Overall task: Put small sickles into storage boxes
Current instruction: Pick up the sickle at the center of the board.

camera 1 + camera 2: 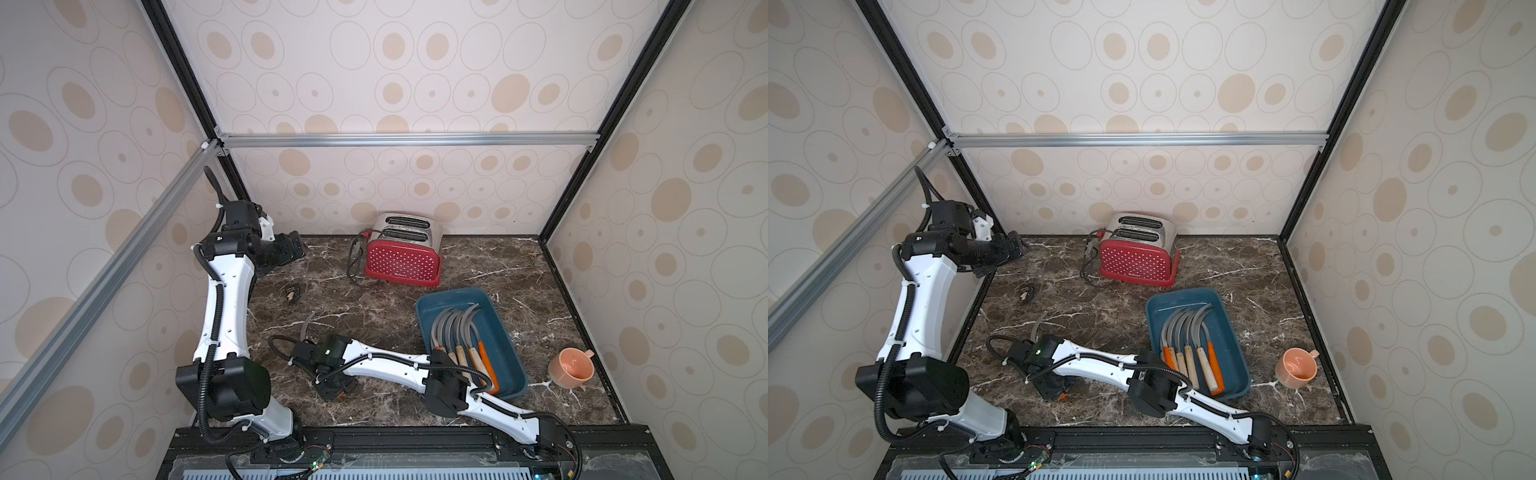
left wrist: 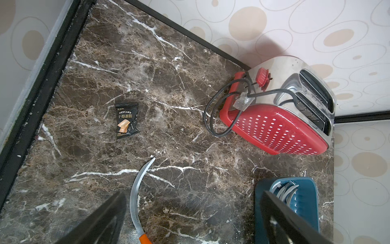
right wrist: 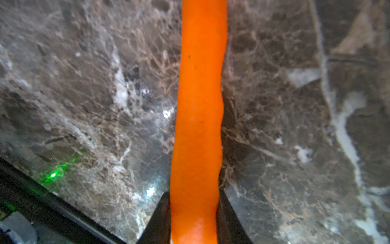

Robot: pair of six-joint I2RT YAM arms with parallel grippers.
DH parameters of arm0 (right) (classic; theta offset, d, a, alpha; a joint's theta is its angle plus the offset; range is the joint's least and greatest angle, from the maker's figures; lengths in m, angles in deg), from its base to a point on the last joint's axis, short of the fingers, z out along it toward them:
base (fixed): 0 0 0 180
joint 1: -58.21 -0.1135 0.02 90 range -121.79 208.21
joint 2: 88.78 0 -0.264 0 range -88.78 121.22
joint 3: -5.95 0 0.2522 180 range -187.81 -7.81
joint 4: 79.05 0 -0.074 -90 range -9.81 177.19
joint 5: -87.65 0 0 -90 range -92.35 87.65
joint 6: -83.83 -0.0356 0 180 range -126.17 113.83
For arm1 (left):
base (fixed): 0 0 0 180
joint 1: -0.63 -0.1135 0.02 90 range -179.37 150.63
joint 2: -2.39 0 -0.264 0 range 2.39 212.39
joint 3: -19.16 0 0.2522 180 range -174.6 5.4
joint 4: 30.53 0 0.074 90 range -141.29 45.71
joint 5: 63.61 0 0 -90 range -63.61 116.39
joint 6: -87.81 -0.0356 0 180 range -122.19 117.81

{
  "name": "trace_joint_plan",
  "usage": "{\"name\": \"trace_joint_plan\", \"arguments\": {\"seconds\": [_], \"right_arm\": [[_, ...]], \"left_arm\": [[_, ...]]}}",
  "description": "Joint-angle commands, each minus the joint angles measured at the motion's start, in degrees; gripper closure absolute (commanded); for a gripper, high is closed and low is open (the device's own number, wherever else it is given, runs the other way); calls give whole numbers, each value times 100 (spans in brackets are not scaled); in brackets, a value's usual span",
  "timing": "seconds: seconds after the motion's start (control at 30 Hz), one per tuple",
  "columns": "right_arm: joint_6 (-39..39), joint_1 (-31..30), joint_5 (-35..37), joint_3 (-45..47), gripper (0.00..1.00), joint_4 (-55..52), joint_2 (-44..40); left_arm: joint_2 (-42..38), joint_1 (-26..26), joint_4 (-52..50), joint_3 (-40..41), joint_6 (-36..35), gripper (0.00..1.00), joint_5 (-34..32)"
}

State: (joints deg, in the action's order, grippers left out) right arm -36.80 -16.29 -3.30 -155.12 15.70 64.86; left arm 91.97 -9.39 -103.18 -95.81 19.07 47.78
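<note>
Both top views: the bench (image 1: 374, 316) is dark brown marble with white veins, walled at the back and both sides, with black trim along the edges. The tray (image 1: 496, 332) is teal and shallow, with rounded corners and a raised rim. It sits askew, right of centre, near corner just beside the right arm's elbow. Stowed sickles (image 1: 457, 336) lie side by side in it, curved grey blades toward the back. Five handles show, orange and pale wood.

The loose sickle (image 1: 306, 328) is left of centre, well apart from the tray. Its handle is hidden under the right end effector (image 1: 336, 388). There is open marble between that blade and the red dotted toaster (image 1: 403, 259) at the back wall. A peach cup (image 1: 570, 370) takes the strip between tray and right wall. The left end effector (image 1: 298, 245) hangs raised near the back left corner, with a small black packet (image 1: 293, 292) on the bench close by.

Left wrist: the fingers (image 2: 99, 219) are spread wide, so it is released. The loose sickle's thin blade (image 2: 135, 190) has bare marble on both sides. The toaster's black cord (image 2: 213, 114) loops onto the bench.

Right wrist: a smooth orange handle (image 3: 199, 105) runs down the middle, with dark fingers (image 3: 160, 217) pressed on both sides. It is clenched on the loose sickle. Cannot tell whether the sickle is lifted off the marble.
</note>
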Motion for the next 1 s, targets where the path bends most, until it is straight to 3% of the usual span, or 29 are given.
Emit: {"name": "trace_joint_plan", "arguments": {"seconds": [0.0, 0.5, 0.97], "right_arm": [[-99, 66, 970, 316, 100, -832, 669], [57, -31, 3231, 446, 100, -1396, 24], [-191, -183, 4515, 443, 100, -2060, -126]], "left_arm": [[-116, -9, 62, -297, 94, 1, -69], [-265, -9, 89, -1204, 153, 1, -267], [-495, -9, 168, -1203, 186, 1, -339]]}}
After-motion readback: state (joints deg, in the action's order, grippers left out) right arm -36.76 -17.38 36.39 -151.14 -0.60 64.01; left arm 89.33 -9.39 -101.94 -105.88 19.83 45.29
